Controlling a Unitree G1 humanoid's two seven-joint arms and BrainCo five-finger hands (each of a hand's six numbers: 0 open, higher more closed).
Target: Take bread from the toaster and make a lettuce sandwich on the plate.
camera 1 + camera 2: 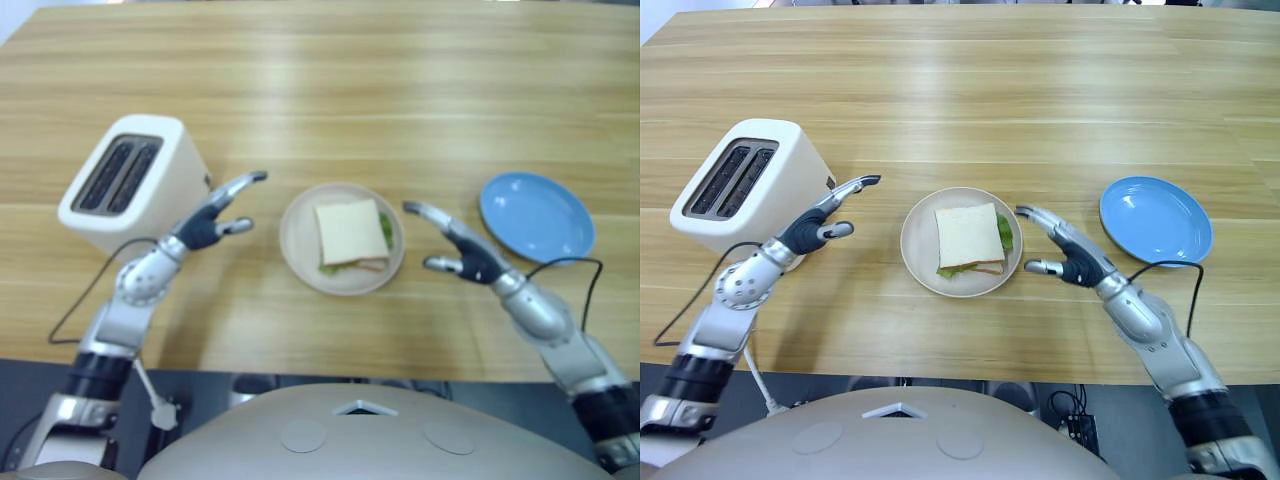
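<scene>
A beige plate [916, 250] lies at the table's front middle with a sandwich [968, 238] on it: white bread on top, green lettuce [1006, 234] showing at its right edge. A white toaster [740, 183] stands at the left; both its slots look empty. My left hand [825, 226] hovers open between the toaster and the plate, holding nothing. My right hand [1068, 256] is open just right of the plate, fingers stretched toward the sandwich without touching it.
An empty blue plate [1156, 220] sits at the right, beyond my right hand. The toaster's white cord [685, 310] runs off the front edge at the left. A black cable [1165, 266] loops over my right forearm. Bare wooden table [980, 90] stretches behind.
</scene>
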